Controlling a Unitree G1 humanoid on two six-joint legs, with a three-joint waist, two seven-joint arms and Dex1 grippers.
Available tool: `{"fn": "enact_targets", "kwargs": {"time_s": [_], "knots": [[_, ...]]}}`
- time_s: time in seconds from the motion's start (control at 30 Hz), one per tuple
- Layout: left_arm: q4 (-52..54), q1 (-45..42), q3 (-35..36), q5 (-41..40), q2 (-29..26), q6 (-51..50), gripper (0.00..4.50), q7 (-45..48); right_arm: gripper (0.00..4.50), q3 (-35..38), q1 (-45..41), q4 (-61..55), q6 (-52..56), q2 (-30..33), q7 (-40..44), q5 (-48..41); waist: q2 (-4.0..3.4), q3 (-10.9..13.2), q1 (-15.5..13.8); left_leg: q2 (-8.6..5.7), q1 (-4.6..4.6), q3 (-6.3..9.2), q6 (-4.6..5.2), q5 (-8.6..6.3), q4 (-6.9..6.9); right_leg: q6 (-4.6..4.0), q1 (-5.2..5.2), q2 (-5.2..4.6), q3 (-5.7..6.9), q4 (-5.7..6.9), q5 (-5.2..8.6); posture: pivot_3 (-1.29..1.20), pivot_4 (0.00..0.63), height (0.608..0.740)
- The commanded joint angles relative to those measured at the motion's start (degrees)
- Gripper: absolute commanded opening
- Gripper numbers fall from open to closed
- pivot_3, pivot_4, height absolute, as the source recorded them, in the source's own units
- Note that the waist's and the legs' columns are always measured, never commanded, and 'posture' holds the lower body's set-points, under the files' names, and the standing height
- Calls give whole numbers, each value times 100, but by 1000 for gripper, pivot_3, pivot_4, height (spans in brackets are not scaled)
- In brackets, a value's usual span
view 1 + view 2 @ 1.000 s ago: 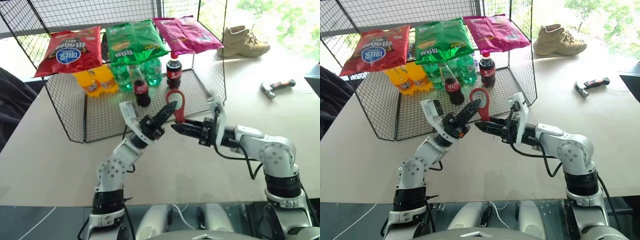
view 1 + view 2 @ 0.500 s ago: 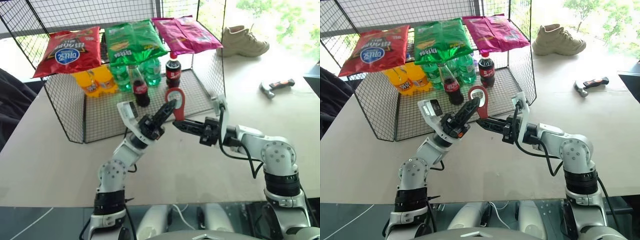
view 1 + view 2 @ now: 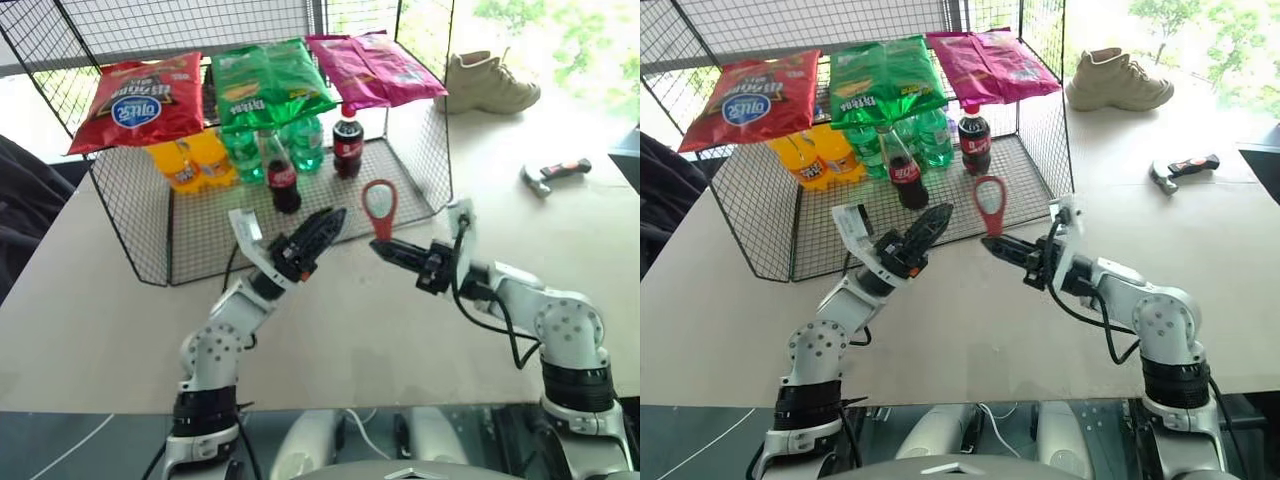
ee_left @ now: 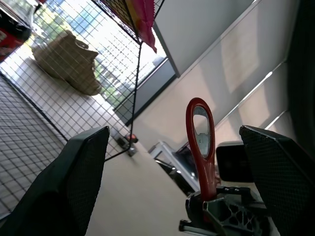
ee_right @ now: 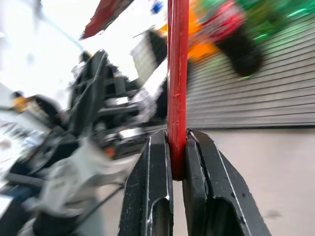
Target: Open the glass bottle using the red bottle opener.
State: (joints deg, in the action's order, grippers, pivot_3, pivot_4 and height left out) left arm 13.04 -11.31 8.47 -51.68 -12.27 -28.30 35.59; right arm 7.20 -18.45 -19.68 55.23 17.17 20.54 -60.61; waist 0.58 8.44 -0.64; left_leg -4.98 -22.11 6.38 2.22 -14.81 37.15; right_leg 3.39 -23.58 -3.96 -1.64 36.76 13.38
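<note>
surface: pale tabletop (image 3: pixel 120 330) by bright windows, with a black wire-mesh rack (image 3: pixel 300 215) at its 12 o'clock end.
rack top: red, green and pink snack bags lie across it.
rack floor: orange and green plastic bottles at the rear; a stouter plastic cola bottle (image 3: pixel 347 146) near the rack's 2 o'clock corner.
glass bottle (image 3: pixel 281 176): upright on the rack floor, cap on, at 8 o'clock of the plastic cola bottle and apart from both grippers.
red bottle opener (image 3: pixel 380 208): upright above the table, loop head up, handle tip pinched below.
right gripper (image 3: pixel 383 247): fingers clamped tight on the opener's handle, at 5 o'clock of the glass bottle.
left gripper (image 3: pixel 322 226): fingers spread wide and empty, just beside the opener at its 9 o'clock.
table, 2 o'clock: a beige shoe (image 3: pixel 488 84), and an orange-and-black-handled tool (image 3: pixel 555 174).
</note>
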Motion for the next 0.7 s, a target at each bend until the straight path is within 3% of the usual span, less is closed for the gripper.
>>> {"fn": "enact_targets", "kwargs": {"time_s": [0.03, 0.3, 0.7], "knots": [[48, 172, -203, 1776, -252, 1545, 4376, -78, 0, 438, 91, -142, -921, 79, -228, 700, -1, 0, -4, 0, 3, -4, 0, 0, -4, 0, 0, 0, -4, 0, 0, 0, 150, 740], [-747, 58, -306, 4003, -200, 3476, 4376, -1084, 0, 356, 260, -31, -1835, 213, -118, 1783, -1, 0, -16, 0, 1, -6, 0, 0, -6, 0, -1, -2, -3, -4, 0, 0, 150, 740], [-2500, -1144, -190, 4777, -185, 4191, 4376, -1999, 0, 223, 220, 11, -2275, 78, -37, 2269, 0, 0, -12, -1, 0, -2, 0, 0, -3, 2, -2, 1, 2, 0, -1, 0, 150, 740]]}}
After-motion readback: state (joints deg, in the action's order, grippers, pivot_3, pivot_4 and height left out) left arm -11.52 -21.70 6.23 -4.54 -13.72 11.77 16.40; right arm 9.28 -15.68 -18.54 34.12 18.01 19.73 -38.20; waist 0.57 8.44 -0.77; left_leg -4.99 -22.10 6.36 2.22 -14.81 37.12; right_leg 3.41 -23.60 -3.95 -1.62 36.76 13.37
